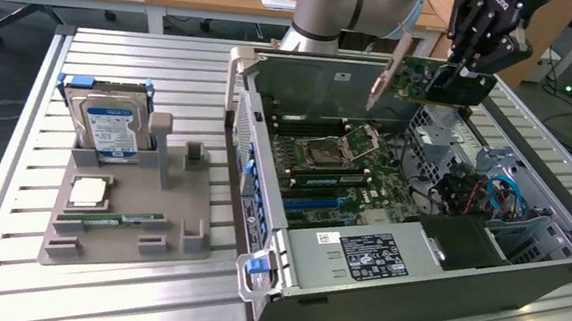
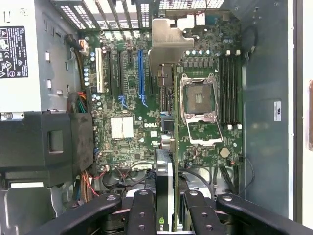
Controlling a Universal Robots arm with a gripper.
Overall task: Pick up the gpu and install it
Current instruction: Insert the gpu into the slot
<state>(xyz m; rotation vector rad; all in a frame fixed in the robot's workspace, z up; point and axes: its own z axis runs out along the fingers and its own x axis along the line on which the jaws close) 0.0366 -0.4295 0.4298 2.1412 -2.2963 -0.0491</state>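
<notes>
Green circuit board and silver bracket mark the gpu (image 1: 421,80), clamped edge-on between the gripper's (image 1: 460,77) partly closed fingers (image 2: 142,215). It hangs in the air above the open computer case (image 1: 444,306), over the motherboard (image 1: 371,190) inside.

The silver-grey jointed robot arm with pale blue caps (image 1: 353,3) bends at its elbow toward the exterior view's right; its black wrist (image 1: 495,5) points downward, tilted a little toward the exterior view's left; the black linked-finger claw (image 1: 462,72) hangs below it, its jaws clamped on the thin green circuit-board gpu with a silver metal end bracket (image 1: 418,80), held aloft; in the wrist view the black fingers (image 2: 142,215) press on either side of the card's edge.
</notes>
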